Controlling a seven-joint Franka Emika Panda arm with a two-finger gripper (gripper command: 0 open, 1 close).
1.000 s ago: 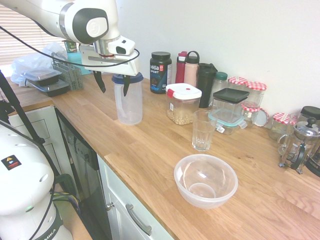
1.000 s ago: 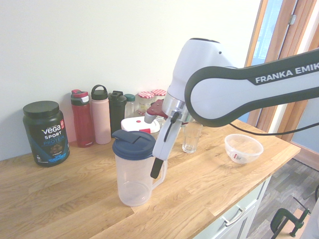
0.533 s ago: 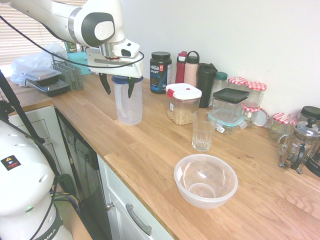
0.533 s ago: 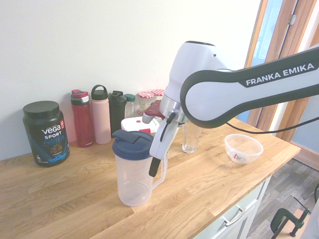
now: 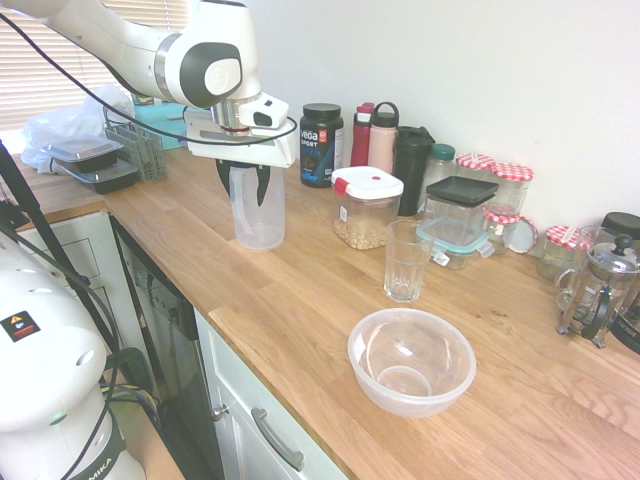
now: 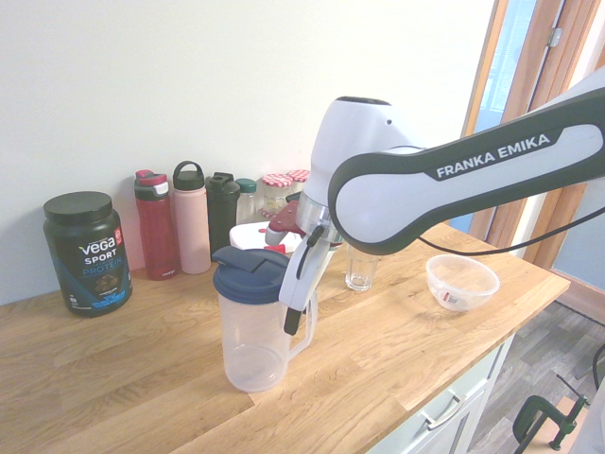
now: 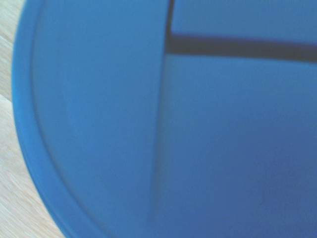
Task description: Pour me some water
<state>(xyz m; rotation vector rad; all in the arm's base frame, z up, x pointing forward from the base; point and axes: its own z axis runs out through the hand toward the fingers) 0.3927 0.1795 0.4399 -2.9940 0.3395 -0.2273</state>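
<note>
**Now the claw closes around the jug's handle**

Compared with a second ago, the claw (image 5: pixel 243 183) has come down and moved in beside the clear plastic jug (image 5: pixel 257 215), which stands upright at the upper left of the first exterior view, on the wooden bench (image 5: pixel 300 300). Earlier its two dark fingers hung spread on the handle side of the jug; now they sit lower and look closer together, straddling the jug's handle just under the lid. In the second exterior view one finger (image 6: pixel 296 319) lies against the handle side. Whether the claw is clenched on the jug yet I cannot tell; the fingers appear to be partway through drawing in. The wrist view is filled by the blurred blue lid, which fits a claw beside it, at the handle.

For the task, this reads as the grasp beginning. The jug has not left the bench, and its contents are hard to judge. The drinking glass (image 5: pixel 406 261) waits near the middle of the frame, well apart from the jug, with a clear bowl (image 5: pixel 411 360) below it. Lifting, carrying and tipping all remain.
</note>
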